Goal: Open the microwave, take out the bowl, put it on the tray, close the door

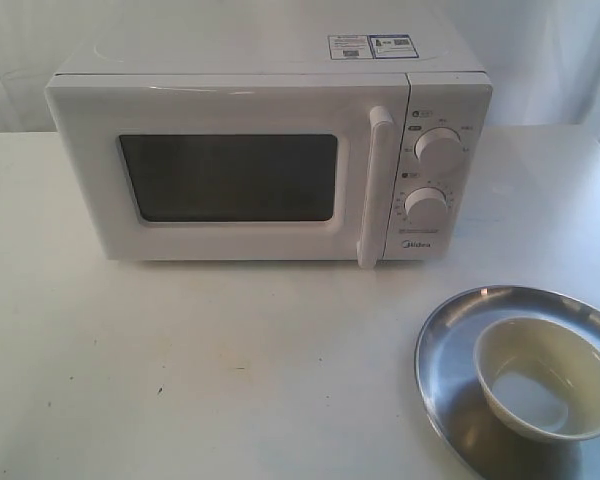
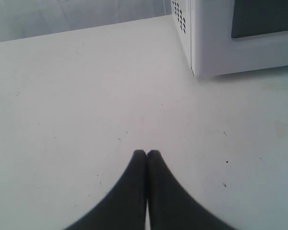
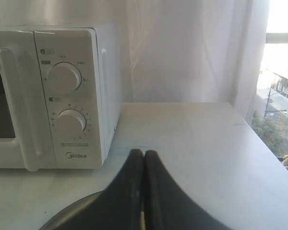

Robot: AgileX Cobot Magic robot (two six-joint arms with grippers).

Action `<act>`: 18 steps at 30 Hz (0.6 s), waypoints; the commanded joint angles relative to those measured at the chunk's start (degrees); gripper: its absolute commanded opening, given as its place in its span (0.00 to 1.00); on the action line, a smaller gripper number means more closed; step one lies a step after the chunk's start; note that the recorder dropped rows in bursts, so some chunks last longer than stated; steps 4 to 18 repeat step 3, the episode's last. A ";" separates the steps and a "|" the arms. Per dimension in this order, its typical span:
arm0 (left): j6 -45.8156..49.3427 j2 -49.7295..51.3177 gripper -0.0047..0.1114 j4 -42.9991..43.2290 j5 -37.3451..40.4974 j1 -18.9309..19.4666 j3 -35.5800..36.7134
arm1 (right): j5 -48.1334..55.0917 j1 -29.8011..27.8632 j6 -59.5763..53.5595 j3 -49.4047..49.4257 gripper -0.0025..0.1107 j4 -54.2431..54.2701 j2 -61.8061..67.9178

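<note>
The white Midea microwave (image 1: 270,150) stands at the back of the table with its door (image 1: 230,175) shut and the bar handle (image 1: 376,185) upright. The cream bowl (image 1: 545,378) sits upright in the silver tray (image 1: 450,350) at the front right. Neither gripper shows in the exterior view. My left gripper (image 2: 146,152) is shut and empty above bare table, off the microwave's (image 2: 240,36) left front corner. My right gripper (image 3: 143,152) is shut and empty, above the tray's rim (image 3: 69,211), facing the microwave's knob panel (image 3: 67,96).
White table (image 1: 180,380) all around; its right edge (image 3: 259,139) runs by a curtain and a window. Two round knobs (image 1: 438,150) sit to the right of the handle. Vent holes (image 2: 180,17) mark the microwave's left side.
</note>
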 commanded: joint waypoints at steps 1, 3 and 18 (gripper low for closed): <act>-0.38 -0.12 0.04 -0.18 0.04 -0.05 -0.06 | 0.27 -0.30 -0.72 0.25 0.02 -0.05 -0.38; -0.38 -0.12 0.04 -0.18 0.04 -0.05 -0.06 | 0.27 -0.30 -0.72 0.25 0.02 -0.05 -0.38; -0.38 -0.12 0.04 -0.18 0.04 -0.05 -0.06 | 0.27 -0.30 -0.72 0.25 0.02 -0.05 -0.38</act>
